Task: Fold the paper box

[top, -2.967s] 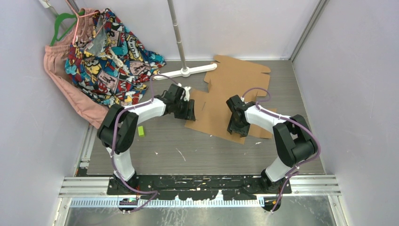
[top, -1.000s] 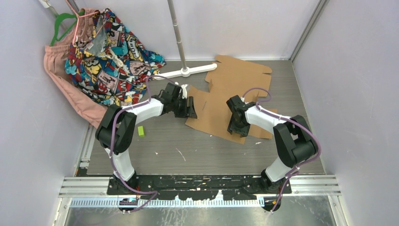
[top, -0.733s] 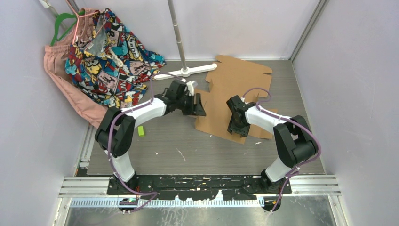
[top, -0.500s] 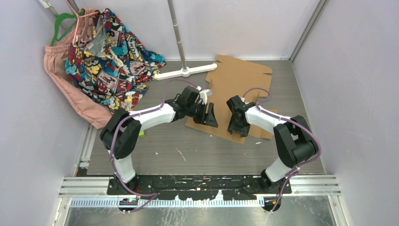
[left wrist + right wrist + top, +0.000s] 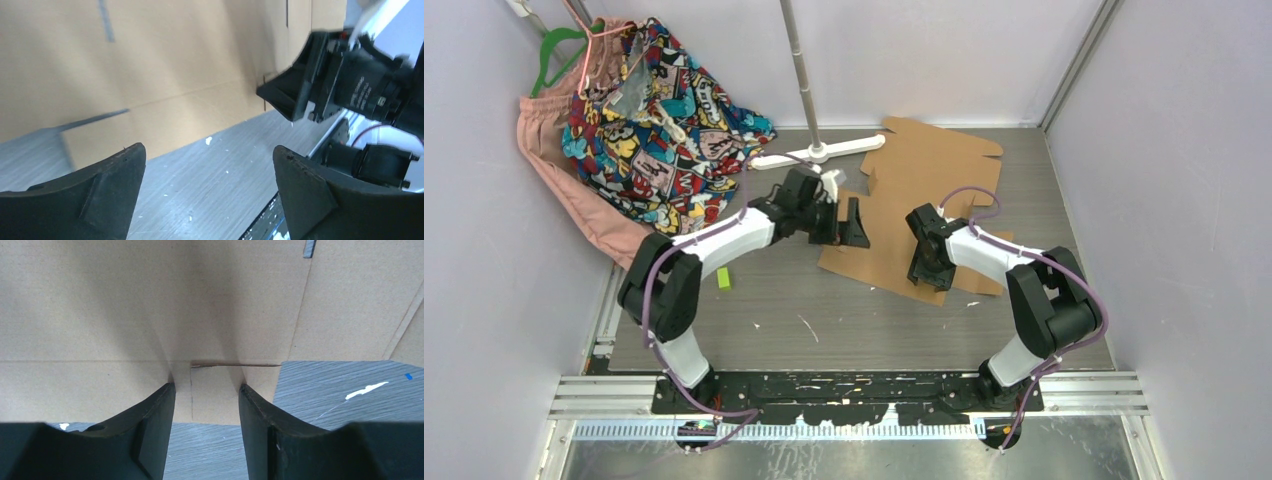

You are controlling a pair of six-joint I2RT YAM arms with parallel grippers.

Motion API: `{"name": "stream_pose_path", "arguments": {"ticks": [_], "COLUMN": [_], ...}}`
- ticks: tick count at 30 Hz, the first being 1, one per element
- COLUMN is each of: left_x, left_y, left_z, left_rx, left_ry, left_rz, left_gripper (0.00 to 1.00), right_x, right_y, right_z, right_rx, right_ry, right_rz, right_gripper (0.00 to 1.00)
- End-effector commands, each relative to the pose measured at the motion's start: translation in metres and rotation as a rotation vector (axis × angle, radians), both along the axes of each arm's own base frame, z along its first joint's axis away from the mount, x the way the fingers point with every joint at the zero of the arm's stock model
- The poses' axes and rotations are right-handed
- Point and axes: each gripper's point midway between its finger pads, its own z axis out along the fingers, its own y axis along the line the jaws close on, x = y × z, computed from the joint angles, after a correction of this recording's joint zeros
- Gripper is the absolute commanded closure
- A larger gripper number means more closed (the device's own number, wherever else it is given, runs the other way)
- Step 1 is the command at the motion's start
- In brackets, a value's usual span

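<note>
There is one paper box (image 5: 909, 185), an unfolded brown die-cut sheet lying flat on the grey worktop (image 5: 844, 330). Two arms work at it. Off to the left are one comic-print garment (image 5: 659, 110), one pink garment (image 5: 564, 190), one green hanger (image 5: 549, 50) and one small yellow-green block (image 5: 723, 278). One white stand foot (image 5: 819, 153) carries one pole (image 5: 799, 60).

The sheet's long axis runs from near to far and leans right at the far end, where its tabbed edge lies close to the back wall. Its left edge lies beside the stand foot. Bare worktop stretches between its near edge and the arm bases, and a narrower strip lies along its right side.

The left gripper (image 5: 856, 225) (image 5: 207, 150) hovers at the sheet's left edge, its fingers spread wide and released. The right gripper (image 5: 927, 275) (image 5: 206, 386) points down at the near edge, fingers part-way apart with tips on the cardboard, pinching nothing visible.
</note>
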Motion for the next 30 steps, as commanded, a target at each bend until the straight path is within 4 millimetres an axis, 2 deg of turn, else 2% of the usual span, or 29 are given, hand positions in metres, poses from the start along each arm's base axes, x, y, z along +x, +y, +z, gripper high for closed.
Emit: {"name": "stream_pose_path", "arguments": {"ticks": [1, 3, 7, 8, 10, 13, 17, 21, 30], "left_x": [0.024, 0.031, 0.035, 0.035, 0.036, 0.034, 0.031, 0.032, 0.033], "left_y": [0.04, 0.052, 0.064, 0.065, 0.065, 0.064, 0.063, 0.068, 0.079], "left_z": [0.012, 0.007, -0.008, -0.012, -0.018, -0.029, -0.047, -0.058, -0.066], "left_rx": [0.008, -0.012, -0.017, -0.017, -0.032, -0.039, -0.029, -0.004, 0.054], "left_ry": [-0.044, -0.031, 0.007, 0.018, 0.033, 0.059, 0.092, 0.093, 0.069], "left_rz": [0.103, 0.139, 0.153, 0.153, 0.152, 0.147, 0.145, 0.159, 0.177], "left_gripper": [0.01, 0.01, 0.15, 0.19, 0.44, 0.56, 0.68, 0.74, 0.7], "right_x": [0.005, 0.004, 0.005, 0.005, 0.006, 0.006, 0.006, 0.006, 0.006], "right_y": [0.041, 0.041, 0.041, 0.042, 0.042, 0.042, 0.042, 0.042, 0.044], "right_z": [-0.03, -0.031, -0.03, -0.03, -0.029, -0.029, -0.029, -0.028, -0.028], "right_rx": [0.17, 0.171, 0.171, 0.172, 0.173, 0.171, 0.172, 0.174, 0.178], "right_ry": [-0.007, -0.005, -0.005, -0.006, -0.007, -0.008, -0.008, -0.008, -0.009], "right_rz": [0.025, 0.024, 0.023, 0.024, 0.023, 0.025, 0.024, 0.024, 0.027], "right_gripper": [0.46, 0.46, 0.46, 0.46, 0.46, 0.46, 0.46, 0.46, 0.46]}}
